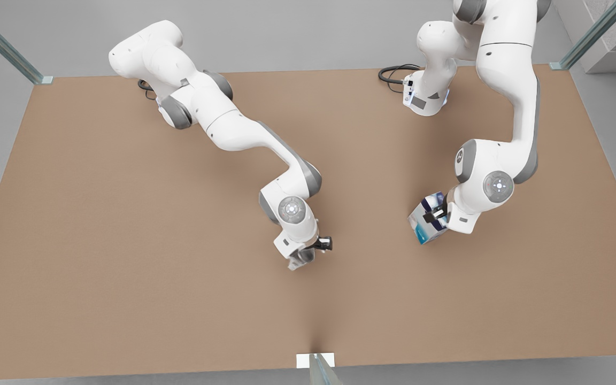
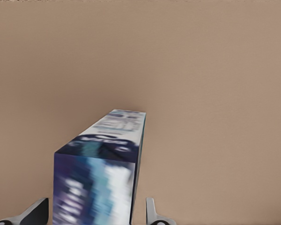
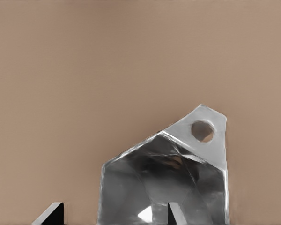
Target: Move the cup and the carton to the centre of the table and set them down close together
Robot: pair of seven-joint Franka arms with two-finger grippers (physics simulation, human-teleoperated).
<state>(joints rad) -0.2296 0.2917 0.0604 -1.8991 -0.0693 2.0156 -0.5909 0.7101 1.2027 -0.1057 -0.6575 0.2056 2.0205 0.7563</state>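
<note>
- Right now the left gripper (image 1: 436,216) is clamped on the small boxy carton (image 1: 426,218) with white and grey sides, teal-blue print and a dark blue-purple panel, one dark finger (image 1: 430,217) lying across its upper face in the front view.
- Outward from that gripper, the wrist bends down from an elbow joint, and the white arm rises steeply toward its base at the far edge of the large matte brown rectangular table (image 1: 126,267), on the front view's right.
- The carton sits tilted in the grasp, one corner lowest, with a soft shadow on the table just under it; whether it touches the surface cannot be told.
- In the left wrist view the carton (image 2: 100,178) runs away from the camera between the two pale fingertips (image 2: 152,213), its blurred lettering facing up, which the front view does not resolve.
- The right gripper (image 1: 313,251) is open at the small pale grey, translucent faceted cup (image 1: 300,259), at the table's middle, well apart from the carton.
- Its arm stretches low and long from a base at the far edge on the front view's left, wrist pointing downward.
- The right wrist view shows the cup (image 3: 168,183) between the fingers (image 3: 175,213), with angular glassy facets and a flat tab pierced by a round hole.
</note>
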